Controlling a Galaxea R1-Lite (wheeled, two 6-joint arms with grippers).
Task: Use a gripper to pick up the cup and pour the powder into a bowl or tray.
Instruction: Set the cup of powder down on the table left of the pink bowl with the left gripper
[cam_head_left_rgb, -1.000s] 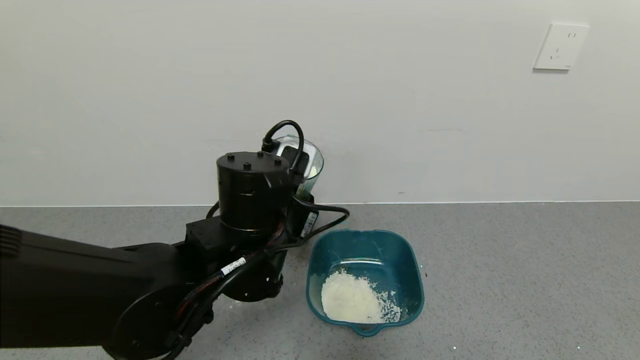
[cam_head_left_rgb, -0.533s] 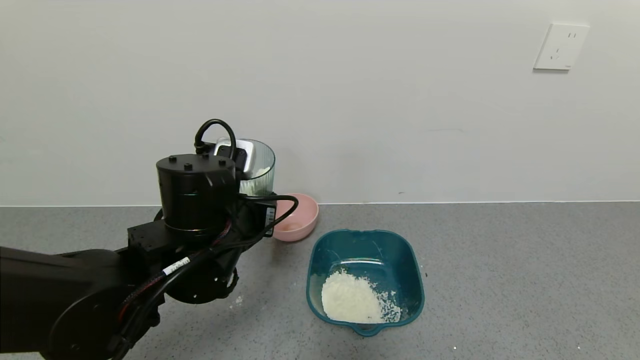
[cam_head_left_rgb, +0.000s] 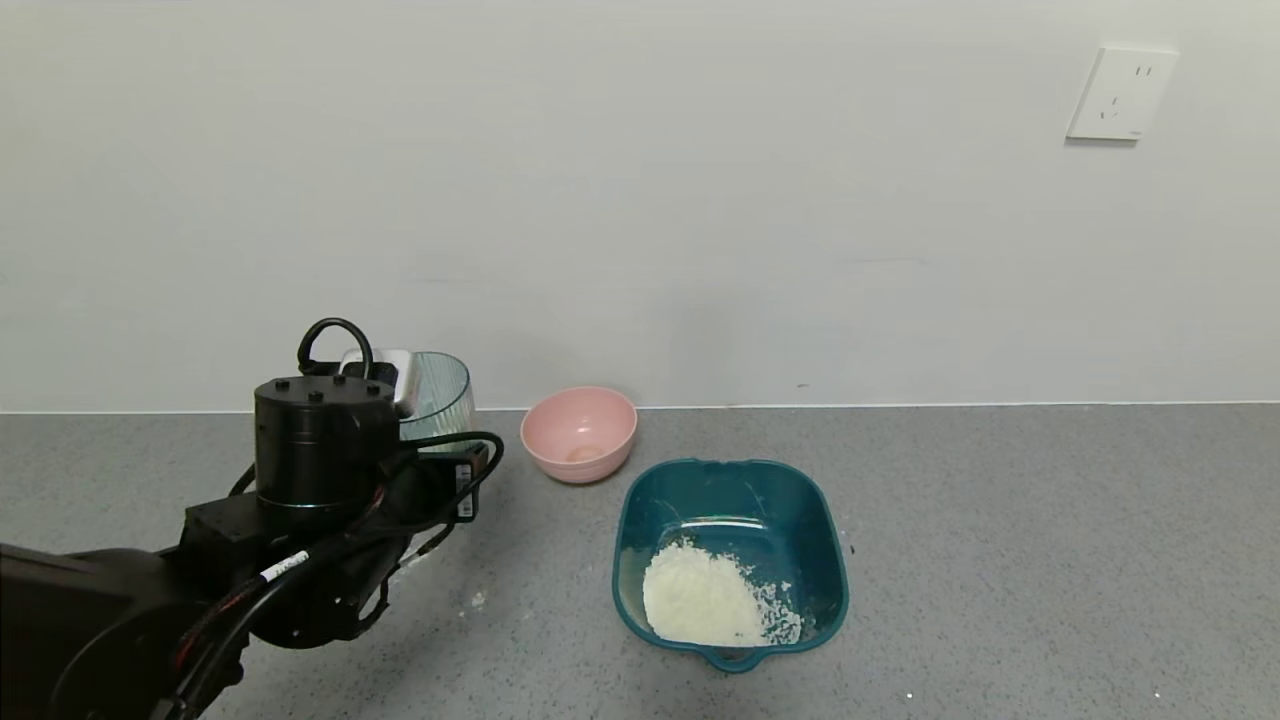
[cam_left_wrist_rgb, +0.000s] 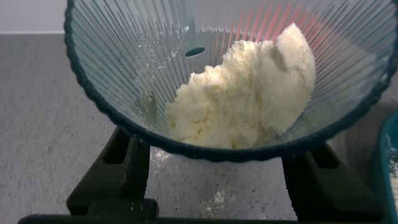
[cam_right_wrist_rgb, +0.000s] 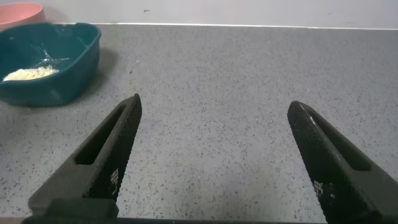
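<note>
My left gripper (cam_head_left_rgb: 432, 440) is shut on the ribbed pale blue-green cup (cam_head_left_rgb: 440, 398) and holds it about upright, well above the counter, left of the pink bowl. In the left wrist view the cup (cam_left_wrist_rgb: 124, 68) holds a clump of white powder (cam_left_wrist_rgb: 249, 87), with the dark fingers (cam_left_wrist_rgb: 134, 171) on both sides of it. The dark teal basin (cam_head_left_rgb: 825, 540) sits at centre front with a heap of powder (cam_head_left_rgb: 700, 600) in it, well right of the cup. My right gripper (cam_right_wrist_rgb: 214, 162) is open and empty over bare counter, out of the head view.
A small pink bowl (cam_head_left_rgb: 580, 435) stands near the wall between the cup and the basin. Specks of spilled powder (cam_head_left_rgb: 478, 600) lie on the grey counter. The basin (cam_right_wrist_rgb: 50, 62) and pink bowl (cam_right_wrist_rgb: 18, 12) show far off in the right wrist view.
My left arm has moved left and down with the cup, away from above the basin's back corner. The pink bowl, hidden behind the arm before, now shows.
</note>
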